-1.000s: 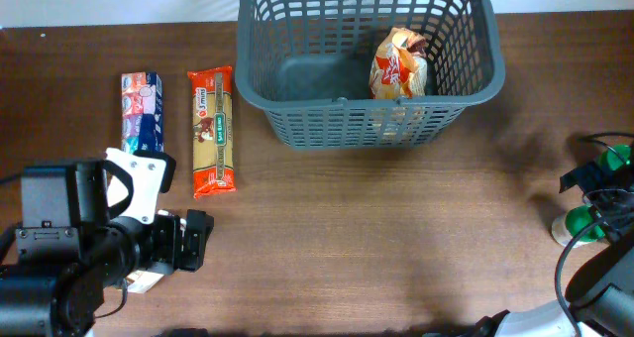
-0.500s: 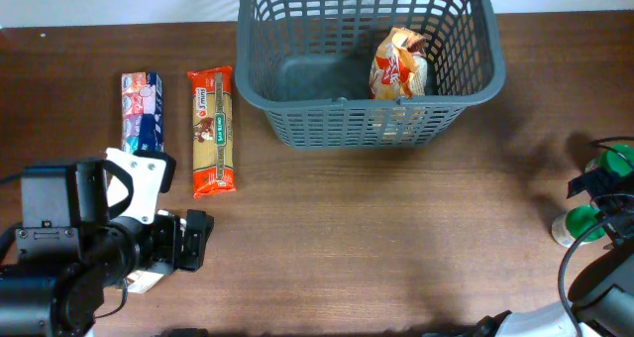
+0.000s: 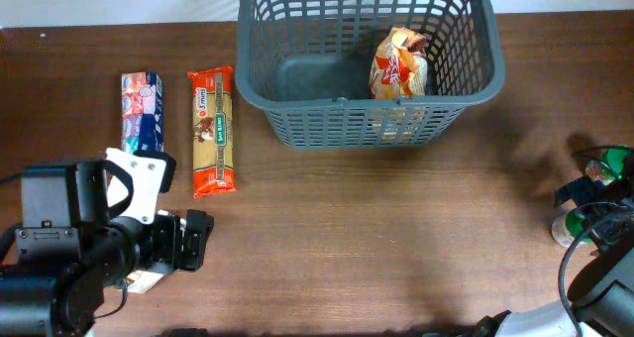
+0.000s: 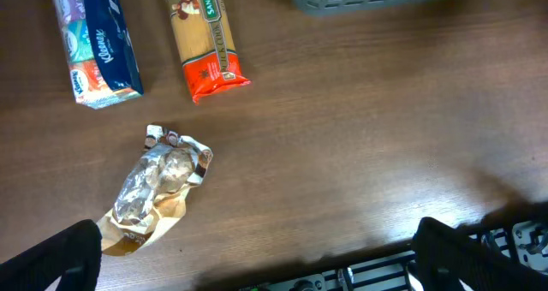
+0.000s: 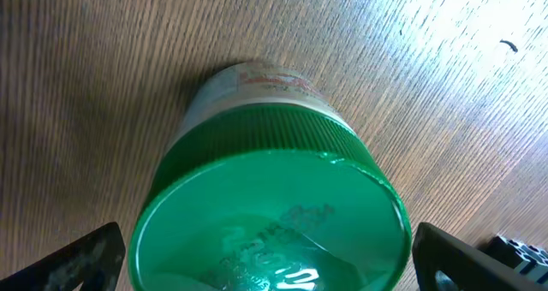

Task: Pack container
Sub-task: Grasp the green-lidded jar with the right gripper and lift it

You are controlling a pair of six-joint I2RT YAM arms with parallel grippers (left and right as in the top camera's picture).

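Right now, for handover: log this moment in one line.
left gripper open, empty | right gripper open above green-lidded jar | dark grey plastic basket holds orange snack bag

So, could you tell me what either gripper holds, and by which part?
Nothing held: left gripper open, empty; right gripper open either side of the round green-lidded jar.

One basket point(image 3: 367, 101) up top, and one snack bag point(image 3: 399, 67) inside. Outside it: one pasta pack point(image 3: 212, 129), one tissue pack point(image 3: 141, 111), one crumpled wrapper point(image 4: 158, 184). Over at the right edge, two green-lidded jars point(image 3: 573, 224), partly hidden.
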